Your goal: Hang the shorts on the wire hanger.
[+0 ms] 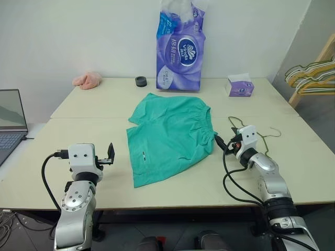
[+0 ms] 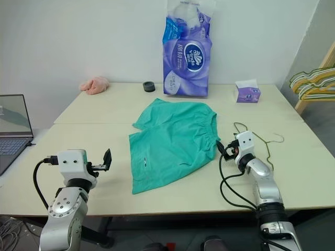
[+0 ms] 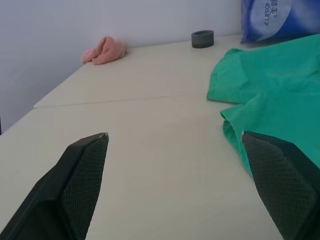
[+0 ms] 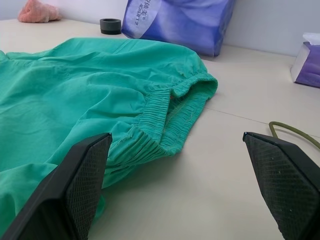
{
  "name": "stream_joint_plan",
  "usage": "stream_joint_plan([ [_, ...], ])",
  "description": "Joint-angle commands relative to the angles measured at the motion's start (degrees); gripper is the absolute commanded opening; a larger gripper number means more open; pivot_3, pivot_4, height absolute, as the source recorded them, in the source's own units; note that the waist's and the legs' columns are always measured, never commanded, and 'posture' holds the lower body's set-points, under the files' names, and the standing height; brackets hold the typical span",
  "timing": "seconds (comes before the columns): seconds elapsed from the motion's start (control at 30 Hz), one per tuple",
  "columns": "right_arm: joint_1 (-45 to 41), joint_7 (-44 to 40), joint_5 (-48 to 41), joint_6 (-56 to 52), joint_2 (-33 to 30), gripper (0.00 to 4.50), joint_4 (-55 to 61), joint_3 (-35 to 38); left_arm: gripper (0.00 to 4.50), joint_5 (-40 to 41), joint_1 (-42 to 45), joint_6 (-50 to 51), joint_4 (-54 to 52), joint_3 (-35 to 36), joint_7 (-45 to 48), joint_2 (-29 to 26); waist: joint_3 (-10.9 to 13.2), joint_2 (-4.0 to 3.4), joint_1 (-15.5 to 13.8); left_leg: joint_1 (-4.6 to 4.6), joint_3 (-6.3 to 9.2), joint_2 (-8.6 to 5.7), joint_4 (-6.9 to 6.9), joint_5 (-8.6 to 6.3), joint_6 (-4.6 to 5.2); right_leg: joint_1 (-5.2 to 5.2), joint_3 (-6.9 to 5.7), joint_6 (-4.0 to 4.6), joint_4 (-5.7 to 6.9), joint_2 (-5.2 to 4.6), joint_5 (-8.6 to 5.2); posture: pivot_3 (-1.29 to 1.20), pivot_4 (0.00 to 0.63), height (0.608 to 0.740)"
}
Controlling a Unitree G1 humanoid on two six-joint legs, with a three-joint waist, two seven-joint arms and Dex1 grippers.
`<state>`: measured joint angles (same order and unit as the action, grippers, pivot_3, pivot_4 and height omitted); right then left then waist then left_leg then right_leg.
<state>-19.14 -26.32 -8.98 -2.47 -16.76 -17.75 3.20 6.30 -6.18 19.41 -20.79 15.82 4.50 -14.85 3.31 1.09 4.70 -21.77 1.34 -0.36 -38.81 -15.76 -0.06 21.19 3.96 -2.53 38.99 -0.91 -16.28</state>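
From the head, thin teal shorts point(image 1: 170, 137) lie flat mid-table, wire hanger point(image 1: 261, 137) toward the right edge, purple tissue pack point(image 1: 179, 49) at the back edge; left wrist: left gripper point(image 3: 175, 187) fingers apart over bare tabletop; right wrist: right gripper point(image 4: 185, 187) agape before the gathered waistband.

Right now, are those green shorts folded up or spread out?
Spread out: the shorts lie flat on the table, both legs and gathered waistband showing.
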Motion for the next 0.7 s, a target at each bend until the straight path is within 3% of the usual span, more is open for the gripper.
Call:
stream_joint_plan([
  [0.03,-1.2,-0.4,-0.2,0.7,-0.4,4.48,2.0,0.3,4.50,-0.2,0.4,-1.7,-2.2,0.5,0.0,-0.2,0.0,0.00,0.0,0.00,0.00,0.00,0.00,0.00,0.00,0.00,0.00,0.00,0.00,0.00,0.00,-0.04,0.007,0.740],
  [0.7,-1.4,-2.2,-0.1,0.9,-0.4,4.48,2.0,0.0,4.50,0.4,-0.4,-0.9,-2.4,1.1,0.0,0.1,0.0,0.00,-0.1,0.00,0.00,0.00,0.01,0.00,0.00,0.00,0.01,0.00,0.00,0.00,0.00,-0.04,0.011,0.740],
])
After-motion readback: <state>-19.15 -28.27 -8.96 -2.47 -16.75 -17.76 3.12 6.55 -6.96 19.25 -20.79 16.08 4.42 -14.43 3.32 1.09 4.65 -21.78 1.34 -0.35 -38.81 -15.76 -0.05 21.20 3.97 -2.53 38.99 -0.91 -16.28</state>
